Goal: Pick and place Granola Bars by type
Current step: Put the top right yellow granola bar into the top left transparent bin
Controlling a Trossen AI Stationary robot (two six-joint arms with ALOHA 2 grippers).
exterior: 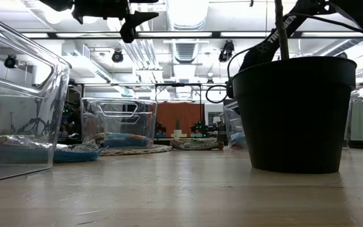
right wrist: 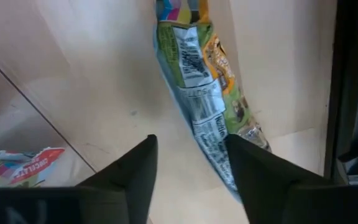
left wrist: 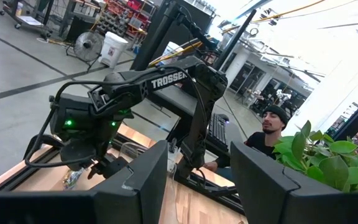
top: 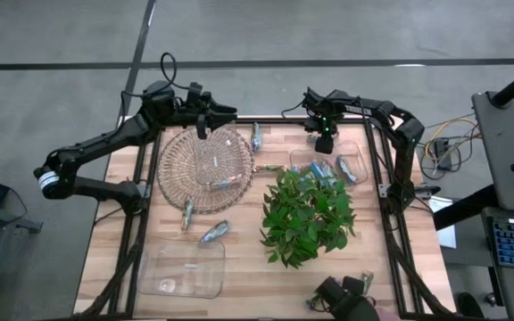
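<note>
1. Left claw (top: 203, 127) hangs above the far rim of the wire basket (top: 175, 178), near the worktop's (top: 239, 259) far edge, left of centre. Fingers apart w/ a clear gap, nothing between them; seen same in left wrist view (left wrist: 197, 180).
2. One bar (top: 227, 182) lies inside the basket on its right side, long axis roughly across the worktop, slightly tilted.
3. Two bars sit on bare wood just nr the basket's near rim: one (top: 187, 212) w/ long axis running far-to-near, the other (top: 214, 232) diagonal, right end pointing toward the far edge.
4. Clear tub (top: 182, 267) at the near-left corner; contents too faint to tell.
5. A bar (top: 256, 136) lies by the far edge, btwn basket and the right claw, long axis far-to-near.
6. Leafy plant (top: 307, 214) in a dark pot (exterior: 295, 113) stands right of centre.
7. Right claw (top: 324, 143) is near the far edge, just beyond a second clear tub (top: 357, 152). Fingers apart, not clamped. In right wrist view a multicoloured bar (right wrist: 207, 99) lies below the claw (right wrist: 188, 168), long axis running away from the fingers, near end just btwn the tips; touching or not, can't tell.
8. Several silvery-blue bars (top: 346, 169) lie in that tub, mostly diagonal.
9. A person (left wrist: 269, 134) shows beyond the worktop in left wrist view.
</note>
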